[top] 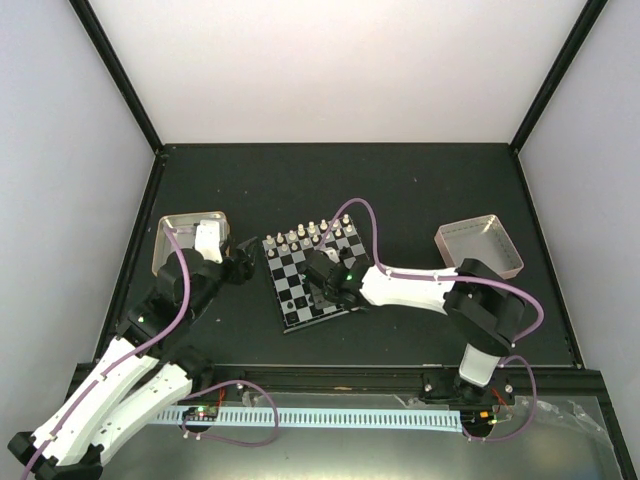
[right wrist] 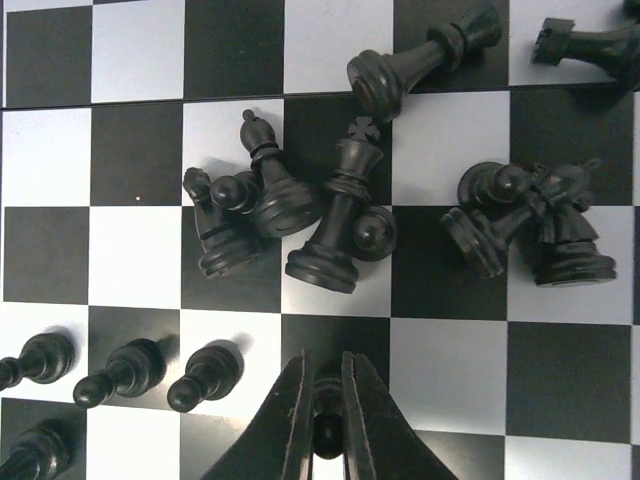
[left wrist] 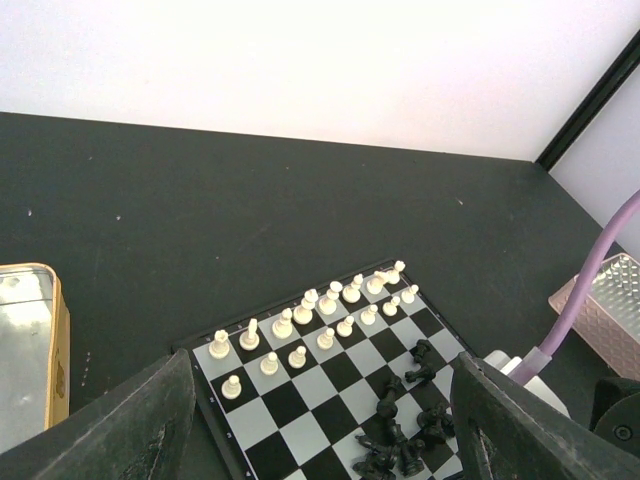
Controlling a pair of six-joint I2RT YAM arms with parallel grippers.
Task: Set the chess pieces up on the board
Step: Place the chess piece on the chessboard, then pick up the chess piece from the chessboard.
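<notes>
On the dark table, the board carried white pieces ranked in two rows; black pieces mostly lay heaped, only a few pawns standing; right gripper pinched a small black piece; left gripper gaped empty.

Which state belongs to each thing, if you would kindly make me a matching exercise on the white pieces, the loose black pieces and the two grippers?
Things:
1. white pieces
2. loose black pieces
3. left gripper
4. right gripper

States:
A. shut on a black piece
B. standing in two rows along the far edge of the board
C. open
D. jumbled mid-board, some toppled

Pairs: 1-B; 2-D; 3-C; 4-A
</notes>
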